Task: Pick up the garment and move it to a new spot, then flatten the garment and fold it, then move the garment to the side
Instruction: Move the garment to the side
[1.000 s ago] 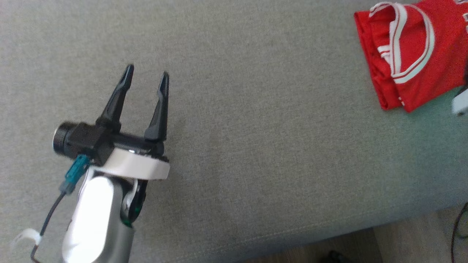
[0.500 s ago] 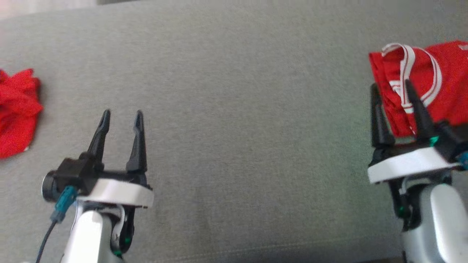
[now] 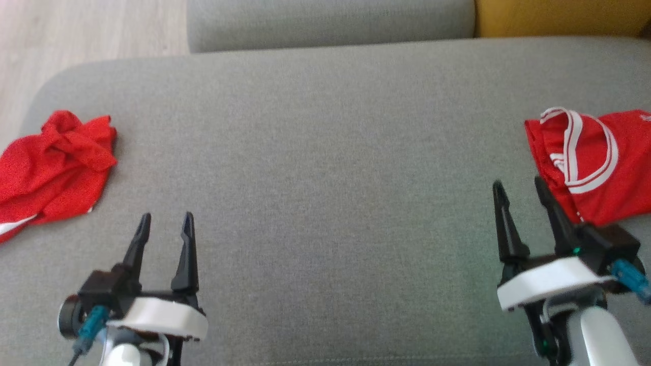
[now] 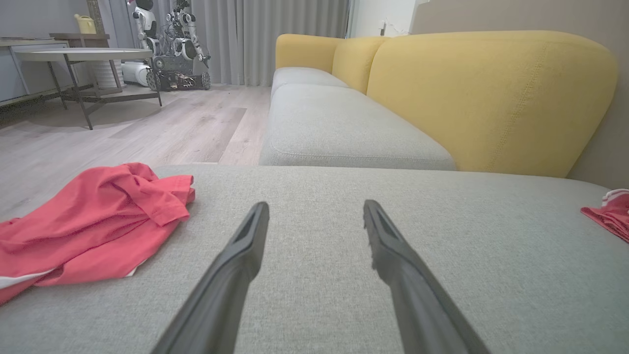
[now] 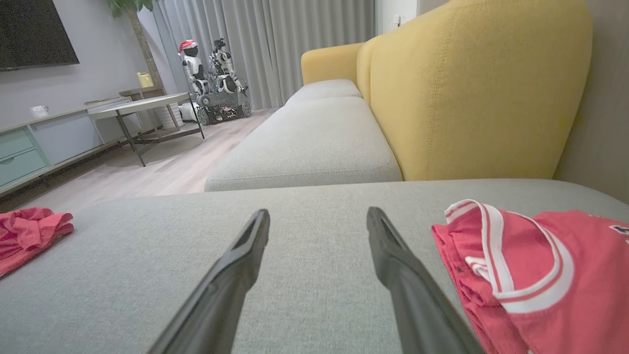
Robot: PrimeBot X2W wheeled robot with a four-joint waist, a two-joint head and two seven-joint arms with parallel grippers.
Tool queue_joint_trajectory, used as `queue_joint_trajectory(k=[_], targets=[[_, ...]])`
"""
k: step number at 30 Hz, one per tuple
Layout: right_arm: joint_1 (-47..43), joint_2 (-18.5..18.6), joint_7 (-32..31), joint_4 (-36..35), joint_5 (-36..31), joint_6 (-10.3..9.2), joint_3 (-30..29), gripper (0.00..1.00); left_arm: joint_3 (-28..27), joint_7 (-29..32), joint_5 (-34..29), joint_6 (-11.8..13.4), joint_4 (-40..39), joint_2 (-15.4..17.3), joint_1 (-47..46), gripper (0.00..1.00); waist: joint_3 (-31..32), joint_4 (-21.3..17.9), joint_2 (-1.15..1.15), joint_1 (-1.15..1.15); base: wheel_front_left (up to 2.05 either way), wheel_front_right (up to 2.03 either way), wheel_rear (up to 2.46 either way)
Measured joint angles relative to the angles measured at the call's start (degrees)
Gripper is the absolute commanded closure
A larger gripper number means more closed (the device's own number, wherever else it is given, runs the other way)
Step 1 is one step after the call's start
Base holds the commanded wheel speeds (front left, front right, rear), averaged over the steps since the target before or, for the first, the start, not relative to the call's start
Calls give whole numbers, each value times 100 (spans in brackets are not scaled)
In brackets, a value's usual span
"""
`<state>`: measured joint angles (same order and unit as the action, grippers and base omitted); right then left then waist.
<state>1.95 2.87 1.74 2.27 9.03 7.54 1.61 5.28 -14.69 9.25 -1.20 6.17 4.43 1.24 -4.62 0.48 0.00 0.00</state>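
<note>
Just right of my right end effector (image 3: 518,181), wide and empty like my left end effector (image 3: 167,215), the folded red white-trimmed jersey (image 3: 595,162) looks finished, while the crumpled red garment (image 3: 53,168) beyond-left of the left one awaits pickup, flattening and folding.

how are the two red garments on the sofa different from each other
The left garment is bunched in a loose heap; the right garment lies folded with straight edges. The left garment is almost all plain red, with a sliver of white at its lower edge; the right garment shows white-striped trim looping around an opening. Both are red and rest on the grey cushion.
</note>
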Motion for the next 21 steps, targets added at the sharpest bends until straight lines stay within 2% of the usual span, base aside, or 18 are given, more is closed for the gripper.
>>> queue_joint_trajectory(k=[11,21], targets=[[-719,-20,-185,-255,15,0,-212,0,138,108,29,25,8,34,493,0,516,20,0,0,0,0,0],[-763,-24,-283,-369,15,0,-231,0,147,158,52,79,-19,80,586,0,643,-49,0,0,0,0,0]])
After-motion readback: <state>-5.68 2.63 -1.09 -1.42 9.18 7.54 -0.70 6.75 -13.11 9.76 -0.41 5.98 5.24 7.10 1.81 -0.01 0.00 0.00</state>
